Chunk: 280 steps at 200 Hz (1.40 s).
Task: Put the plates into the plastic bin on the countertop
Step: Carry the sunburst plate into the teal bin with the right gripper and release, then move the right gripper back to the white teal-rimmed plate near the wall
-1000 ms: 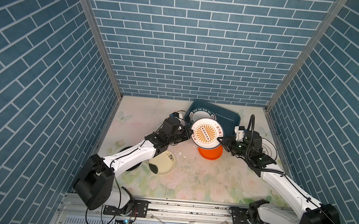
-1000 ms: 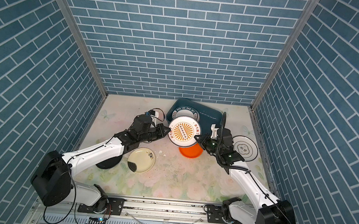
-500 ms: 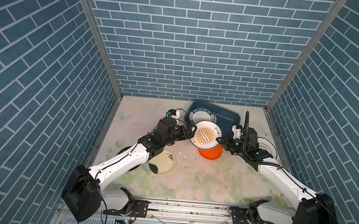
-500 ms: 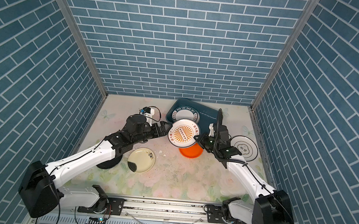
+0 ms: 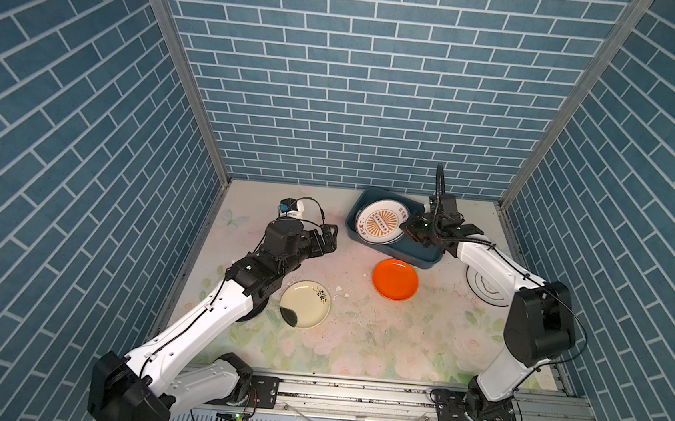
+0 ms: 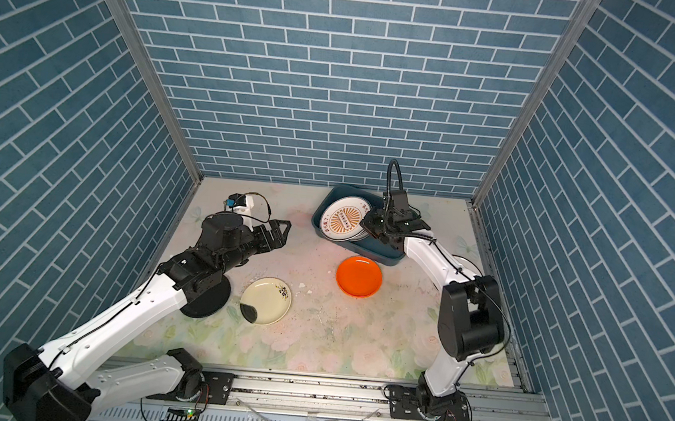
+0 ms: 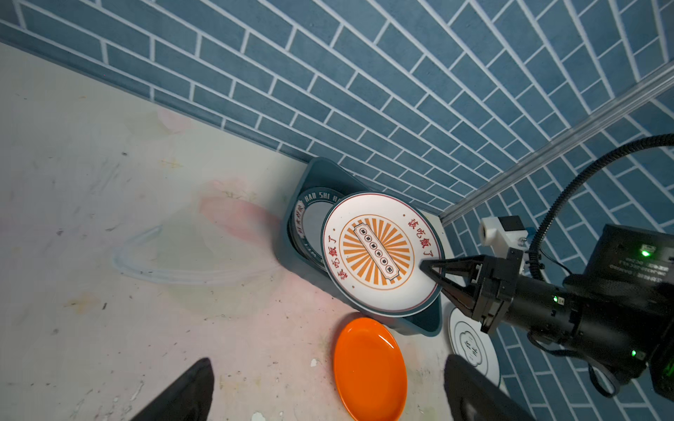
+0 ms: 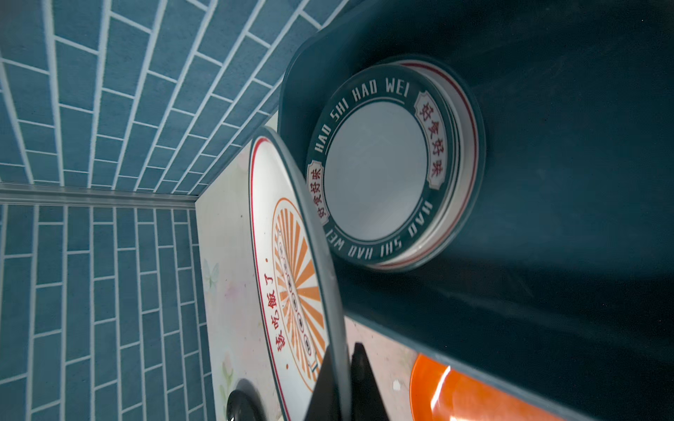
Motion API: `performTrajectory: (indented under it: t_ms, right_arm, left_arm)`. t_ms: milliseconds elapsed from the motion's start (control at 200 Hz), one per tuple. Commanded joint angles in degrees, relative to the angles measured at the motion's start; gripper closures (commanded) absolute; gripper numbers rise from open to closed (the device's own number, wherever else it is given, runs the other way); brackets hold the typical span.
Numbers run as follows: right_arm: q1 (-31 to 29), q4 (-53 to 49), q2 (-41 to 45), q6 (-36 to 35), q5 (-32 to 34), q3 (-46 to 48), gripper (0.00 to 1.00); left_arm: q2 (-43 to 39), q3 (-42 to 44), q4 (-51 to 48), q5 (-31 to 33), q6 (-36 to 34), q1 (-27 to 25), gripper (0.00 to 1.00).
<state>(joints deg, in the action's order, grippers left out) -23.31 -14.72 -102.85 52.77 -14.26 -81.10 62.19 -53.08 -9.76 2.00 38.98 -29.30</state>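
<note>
Right fingers (image 7: pixel 452 263) pinch the rim of the sunburst plate (image 5: pixel 380 223), held tilted over the plastic bin (image 5: pixel 427 257), its printed face turned up toward the left arm; left fingers (image 5: pixel 328 235) stand spread and empty.

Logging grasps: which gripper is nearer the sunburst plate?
Right. The right gripper is shut on the sunburst plate, over the plastic bin. The left gripper stands open, clear of the plate, to its left in both top views.
</note>
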Motion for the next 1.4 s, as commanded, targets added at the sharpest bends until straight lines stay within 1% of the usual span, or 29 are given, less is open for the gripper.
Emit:
performTrajectory:
  t_ms: [0, 65, 155, 400, 420, 425, 470, 525, 555, 580, 610, 650, 715, 920, 1050, 1150, 1226, 1306, 1396]
  right_arm:
    - [0.37, -1.46, -6.83, -1.19, 0.55, -7.78, 1.0]
    - [0.46, -2.7, -10.83, -0.92, 1.17, -12.37, 1.0]
    - [0.72, -7.38, -15.19, -0.67, 2.4, -18.65, 1.0]
    - [1.05, -11.23, -19.35, -0.39, 6.28, -22.33, 1.0]
    - [1.07, -11.18, -19.62, -0.39, 5.87, -22.34, 0.93]
    - [1.12, -11.11, -19.75, -0.39, 5.76, -22.35, 0.93]
    - [1.31, -10.68, -20.32, -0.54, 3.52, -22.54, 0.73]
    - [1.68, -10.61, -21.2, -1.14, -0.42, -23.57, 0.54]
    - [1.84, -10.98, -21.49, -1.54, -2.05, -24.19, 0.41]
    - [1.96, -11.69, -21.58, -1.97, -2.57, -24.84, 0.3]
    - [2.03, -13.16, -21.52, -2.72, -2.15, -25.89, 0.2]
    - [2.12, -16.71, -21.43, -4.12, -0.62, -27.72, 0.08]
    - [2.37, -21.08, -20.67, -6.56, 1.57, -29.69, 0.02]
    - [3.81, -25.44, -12.78, -12.24, 4.45, -27.18, 0.01]
    - [5.06, -25.4, -5.61, -13.22, 5.04, -21.53, 0.01]
    - [6.3, -22.52, 2.46, -12.8, 5.15, -13.4, 0.01]
    - [7.17, -18.58, 9.54, -12.45, 5.64, -4.95, 0.01]
    - [8.16, -15.63, 16.27, -11.33, 5.59, 3.6, 0.02]
    - [9.14, -14.88, 22.39, -10.85, 5.38, 11.36, 0.02]
  left_arm:
    - [0.06, 0.85, -1.27, -3.31, -1.3, 3.11, 0.01]
    - [0.63, 0.23, -1.23, -5.29, -1.7, 4.89, 0.0]
    - [1.42, -0.91, -1.61, -7.3, -2.81, 6.6, 0.0]
    - [2.46, -3.26, -2.9, -10.65, -5.69, 8.2, 0.0]
    - [2.48, -3.26, -2.9, -10.9, -5.81, 8.32, 0.0]
    - [2.49, -3.26, -2.9, -10.98, -5.83, 8.35, 0.0]
    - [2.48, -3.26, -2.95, -11.56, -5.93, 8.53, 0.01]
    - [2.45, -3.09, -3.07, -12.08, -6.06, 8.72, 0.01]
    - [2.46, -2.9, -3.2, -12.31, -6.14, 8.86, 0.0]
    - [2.48, -2.78, -3.18, -12.58, -6.19, 9.02, 0.0]
    - [2.42, -2.65, -3.23, -12.88, -6.12, 9.12, 0.0]
    - [2.37, -2.48, -3.33, -13.48, -6.03, 9.26, 0.01]
    - [2.14, -2.42, -3.91, -14.12, -6.25, 9.34, 0.01]
    - [-0.2, -1.47, -4.93, -15.12, -6.1, 9.52, 0.0]
    - [-1.45, -0.11, -4.99, -16.86, -5.23, 10.04, 0.0]
    - [-1.94, 0.81, -5.6, -19.47, -3.93, 10.57, 0.01]
    - [-2.42, 1.9, -5.24, -21.83, -3.14, 10.78, 0.0]
    - [-3.4, 3.1, -5.34, -22.94, -3.02, 10.93, 0.0]
    - [-4.19, 3.64, -6.81, -23.64, -3.36, 11.17, 0.0]
